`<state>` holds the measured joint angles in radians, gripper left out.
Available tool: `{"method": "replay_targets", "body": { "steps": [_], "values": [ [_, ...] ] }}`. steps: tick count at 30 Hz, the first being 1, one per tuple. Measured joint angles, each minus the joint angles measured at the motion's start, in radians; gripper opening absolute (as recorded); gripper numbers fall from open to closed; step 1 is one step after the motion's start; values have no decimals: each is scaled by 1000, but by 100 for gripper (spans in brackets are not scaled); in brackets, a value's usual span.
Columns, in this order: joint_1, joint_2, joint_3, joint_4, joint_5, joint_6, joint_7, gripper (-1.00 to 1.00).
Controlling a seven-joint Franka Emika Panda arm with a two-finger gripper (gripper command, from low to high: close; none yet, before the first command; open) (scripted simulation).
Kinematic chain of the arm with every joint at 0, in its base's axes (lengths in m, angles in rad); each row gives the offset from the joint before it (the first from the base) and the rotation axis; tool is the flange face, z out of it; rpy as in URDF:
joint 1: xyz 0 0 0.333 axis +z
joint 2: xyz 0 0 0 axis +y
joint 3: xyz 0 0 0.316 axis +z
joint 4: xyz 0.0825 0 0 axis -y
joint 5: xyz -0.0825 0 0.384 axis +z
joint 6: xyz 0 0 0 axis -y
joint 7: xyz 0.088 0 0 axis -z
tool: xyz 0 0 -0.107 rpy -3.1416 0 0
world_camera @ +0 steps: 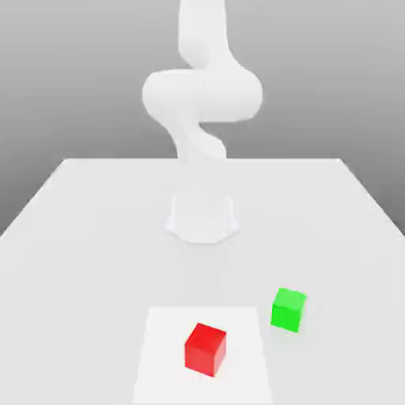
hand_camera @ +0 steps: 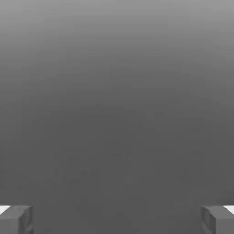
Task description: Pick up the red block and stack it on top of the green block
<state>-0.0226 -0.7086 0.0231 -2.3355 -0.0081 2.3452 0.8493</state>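
The red block (world_camera: 206, 349) rests on a white square patch (world_camera: 158, 356) near the table's front edge. To the exterior view's right of it and a little farther back sits the green block (world_camera: 288, 308), apart from the red one. The white arm (world_camera: 202, 95) rises from its base (world_camera: 202, 217) at the table's middle and bends upward out of the picture. In the hand view my gripper (hand_camera: 117, 219) is open, its two grey fingertips (hand_camera: 18, 219) standing far apart with nothing between them, facing a plain grey backdrop.
A white table (world_camera: 79, 237) carries everything. Its edges run along the exterior view's left and right, and the arm's round base stands behind both blocks.
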Motion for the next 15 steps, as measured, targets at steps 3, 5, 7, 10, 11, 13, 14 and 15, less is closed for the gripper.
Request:
{"method": "replay_targets", "body": {
  "steps": [3, 5, 7, 10, 11, 13, 14, 15],
  "values": [
    [-26, 114, 26, -44, -12, 56, 63, 0],
    [-42, 188, 42, -73, -19, 93, 103, 0],
    [-56, 261, 56, -101, -27, 128, 144, 0],
    [-73, 370, 73, -143, -39, 182, 203, 0],
    [-77, 406, 77, -157, -43, 200, 224, 0],
    [-85, 479, 85, -185, -50, 236, 263, 0],
    [-88, 515, 87, -199, -52, 254, 282, 0],
    [-91, 551, 89, -213, -54, 272, 300, 0]
  ]
}}
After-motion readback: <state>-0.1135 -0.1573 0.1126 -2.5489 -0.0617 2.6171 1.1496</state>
